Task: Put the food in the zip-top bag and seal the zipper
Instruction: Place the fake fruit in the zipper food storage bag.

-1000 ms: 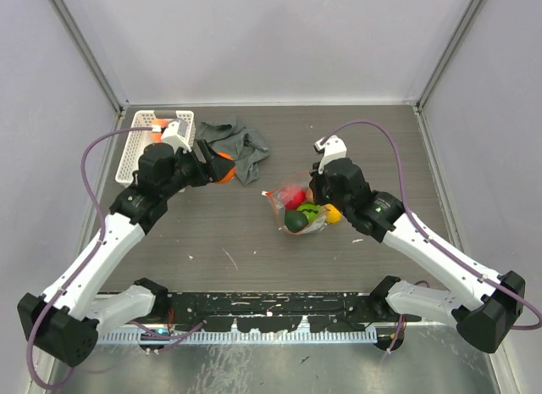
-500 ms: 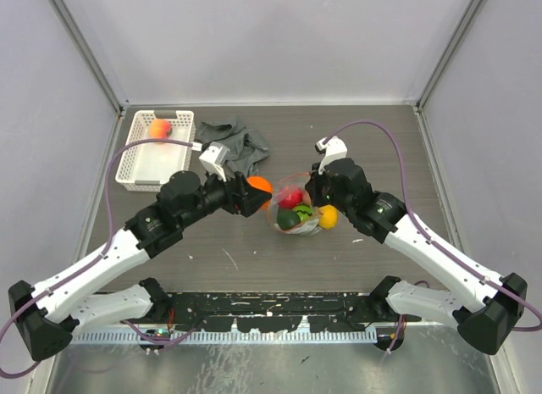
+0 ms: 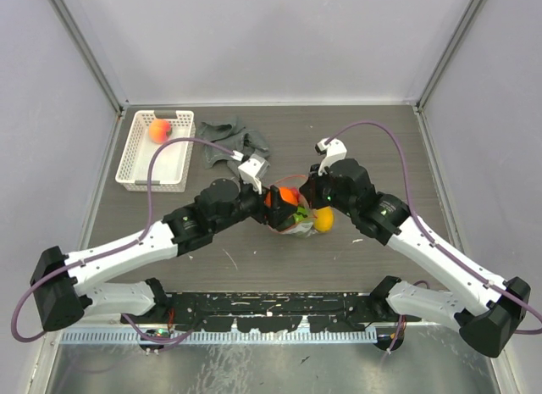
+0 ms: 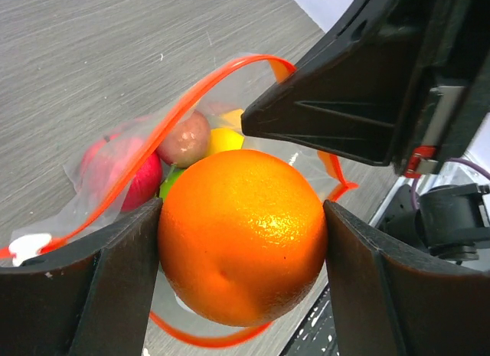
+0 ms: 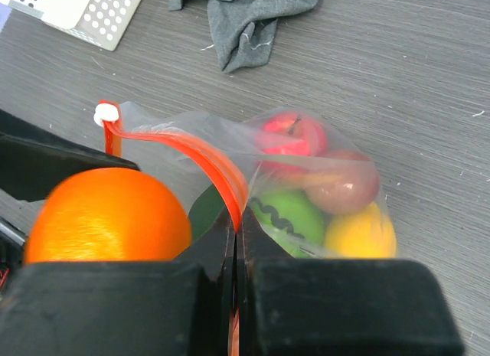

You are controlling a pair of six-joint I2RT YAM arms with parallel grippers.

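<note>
The left gripper (image 3: 275, 197), fingers spread, clamps a round orange toy fruit (image 4: 241, 237) just above the clear wrinkly plastic bag (image 5: 191, 130). The right gripper (image 5: 237, 253) pinches tightly the bag's red-orange zipper strip (image 5: 200, 155) (several pieces lie inside). One pinkish-orange fruit (image 3: 158, 130) in the white lattice basket (image 3: 157, 165), and the sealing, are left.

Orange (image 4: 241, 237) glossy, dimpled; bag (image 5: 306, 168) clear wrinkly plastic; table (image 5: 429, 65) matt, perhaps wood-grain laminate.
</note>
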